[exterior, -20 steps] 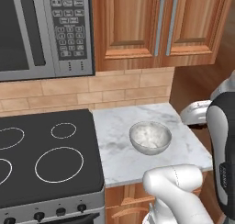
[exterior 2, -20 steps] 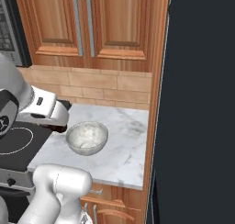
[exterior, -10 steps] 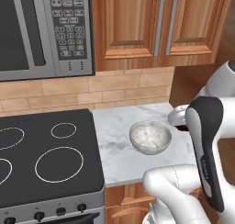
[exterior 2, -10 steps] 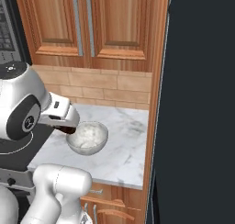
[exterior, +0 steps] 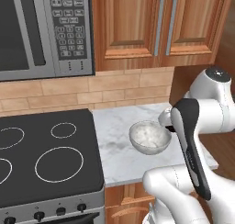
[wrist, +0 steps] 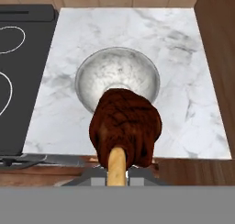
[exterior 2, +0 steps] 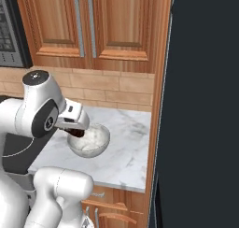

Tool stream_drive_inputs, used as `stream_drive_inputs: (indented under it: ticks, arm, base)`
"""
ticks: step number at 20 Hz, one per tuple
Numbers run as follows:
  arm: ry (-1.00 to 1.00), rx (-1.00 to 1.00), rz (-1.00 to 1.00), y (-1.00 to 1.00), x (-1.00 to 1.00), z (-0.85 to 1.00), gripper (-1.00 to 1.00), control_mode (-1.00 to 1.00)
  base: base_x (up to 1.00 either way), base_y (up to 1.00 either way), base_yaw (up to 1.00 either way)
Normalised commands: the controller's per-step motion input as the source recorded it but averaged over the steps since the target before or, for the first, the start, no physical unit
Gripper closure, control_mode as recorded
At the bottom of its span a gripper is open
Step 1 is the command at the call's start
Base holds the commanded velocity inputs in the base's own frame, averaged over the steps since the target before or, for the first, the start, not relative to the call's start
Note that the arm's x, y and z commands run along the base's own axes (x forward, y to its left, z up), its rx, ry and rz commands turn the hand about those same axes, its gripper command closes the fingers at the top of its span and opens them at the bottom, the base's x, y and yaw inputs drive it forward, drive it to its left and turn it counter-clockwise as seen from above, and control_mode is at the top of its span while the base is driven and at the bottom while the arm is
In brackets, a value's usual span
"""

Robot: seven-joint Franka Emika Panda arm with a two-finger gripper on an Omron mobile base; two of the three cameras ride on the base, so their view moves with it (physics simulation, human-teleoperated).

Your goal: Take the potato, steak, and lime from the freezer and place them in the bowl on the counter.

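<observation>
Steak (wrist: 125,126) sits clenched in the pincer (wrist: 117,172), directly above the bowl (wrist: 87,81).

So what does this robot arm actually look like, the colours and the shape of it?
The arm is made of thick, rounded, glossy white segments with dark grey to black bands and caps at the joints; one round cap has a small light dot. A white wrist block carries the gripper, which has two small dark finger tips. No loose cables show.
</observation>
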Motion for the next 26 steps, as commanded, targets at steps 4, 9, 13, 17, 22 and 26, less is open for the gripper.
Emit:
stream_drive_inputs:
  ticks: [4, 9, 13, 17, 22, 26]
  arm:
    - [0.01, 0.0, 0.0, 0.0, 0.49, -0.34, 1.0, -1.0]
    - [0.01, 0.0, 0.0, 0.0, 0.45, -0.31, 1.0, -1.0]
    - [0.04, 0.0, 0.0, 0.0, 0.37, -0.31, 1.0, -1.0]
    - [0.05, 0.0, 0.0, 0.0, 0.36, -0.31, 1.0, -1.0]
    - [0.05, 0.0, 0.0, 0.0, 0.31, -0.37, 1.0, -1.0]
    - [0.02, 0.0, 0.0, 0.0, 0.28, -0.4, 1.0, -1.0]
  base:
    - [0.0, 0.0, 0.0]
    - [0.0, 0.0, 0.0]
    - [0.0, 0.0, 0.0]
    - [0.0, 0.0, 0.0]
    - [0.0, 0.0, 0.0]
    - [0.0, 0.0, 0.0]
